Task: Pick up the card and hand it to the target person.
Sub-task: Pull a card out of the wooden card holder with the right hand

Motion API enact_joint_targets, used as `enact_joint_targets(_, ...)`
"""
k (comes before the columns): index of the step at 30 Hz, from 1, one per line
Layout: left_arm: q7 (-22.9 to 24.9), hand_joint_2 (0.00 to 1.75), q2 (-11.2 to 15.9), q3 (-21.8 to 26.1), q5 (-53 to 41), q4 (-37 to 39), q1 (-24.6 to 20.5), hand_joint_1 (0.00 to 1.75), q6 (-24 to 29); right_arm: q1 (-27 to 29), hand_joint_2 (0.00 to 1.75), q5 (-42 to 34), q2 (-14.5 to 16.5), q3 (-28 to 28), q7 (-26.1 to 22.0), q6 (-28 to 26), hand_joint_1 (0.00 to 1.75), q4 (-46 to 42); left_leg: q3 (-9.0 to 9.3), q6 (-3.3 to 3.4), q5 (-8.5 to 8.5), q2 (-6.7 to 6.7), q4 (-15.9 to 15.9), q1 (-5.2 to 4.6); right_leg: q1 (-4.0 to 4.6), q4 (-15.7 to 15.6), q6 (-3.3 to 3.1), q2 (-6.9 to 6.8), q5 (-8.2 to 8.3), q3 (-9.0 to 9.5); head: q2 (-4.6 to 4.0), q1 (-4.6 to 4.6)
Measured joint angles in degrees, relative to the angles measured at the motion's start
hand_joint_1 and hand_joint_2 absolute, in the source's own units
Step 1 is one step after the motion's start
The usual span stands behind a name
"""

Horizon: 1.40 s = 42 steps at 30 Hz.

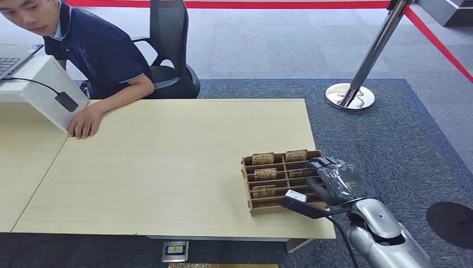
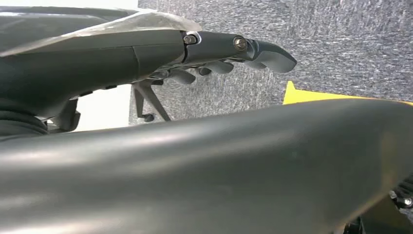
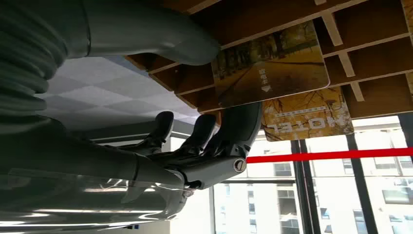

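Near the surface's [image 1: 167, 167] front right corner sits a brown wooden rack [image 1: 246, 184] of small compartments, several holding cards. At its right side the right robot hand [image 1: 333, 178] reaches in; the wrist view shows its thumb [image 3: 146, 34] and dark fingers [image 3: 241, 124] open at 1 card [image 3: 272, 63] printed with an autumn street scene — the card partly out of its slot. Just beside it a second card [image 3: 307, 114] reads HOTEL. The left robot hand [image 2: 229, 53] hangs over grey carpet, fingers held out nearly straight with nothing between them. At the surface's far left corner a person [image 1: 95, 50] in a dark shirt rests a hand [image 1: 85, 120] on the edge — beside a white box [image 1: 47, 89]
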Motion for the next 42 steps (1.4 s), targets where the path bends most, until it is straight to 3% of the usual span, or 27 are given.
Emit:
enact_joint_targets(10,0.24,0.00,0.00,-0.07,-0.03,0.00,-0.01,0.00,-0.03,0.01,1.75,0.00,-0.21,0.00,0.02,0.00,0.86,0.02,0.00,0.00,0.00,0.00,0.00,0.00,0.00,0.00,0.00,0.00,0.00,0.00,0.01,0.00)
enact_joint_targets(34,0.62,0.00,0.09,-1.33,-0.13,0.00,-0.05,0.00,-0.20,3.72,1.75,0.92,-0.61,0.11,1.31,0.16,0.79,-4.90,-0.02,0.00,0.00,0.00,0.01,0.00,0.00,0.00,0.00,0.00,0.00,0.00,0.00,0.00)
enact_joint_targets(38,0.64,0.00,0.09,-1.33,-0.12,0.00,-0.05,0.00,-0.21,3.67,1.75,1.02,-0.59,0.13,1.31,0.26,0.87,-4.88,-0.02,0.00,0.00,0.00,0.01,0.00,0.00,0.00,0.00,0.00,0.00,0.00,0.00,0.00)
enact_joint_targets(42,0.67,0.00,0.09,-1.35,-0.12,0.00,-0.05,0.00,-0.20,3.67,1.75,1.02,-0.59,0.16,1.31,0.26,1.14,-4.87,-0.02,0.00,0.00,0.00,0.01,0.00,0.00,0.00,0.00,0.00,0.00,0.00,0.01,0.00)
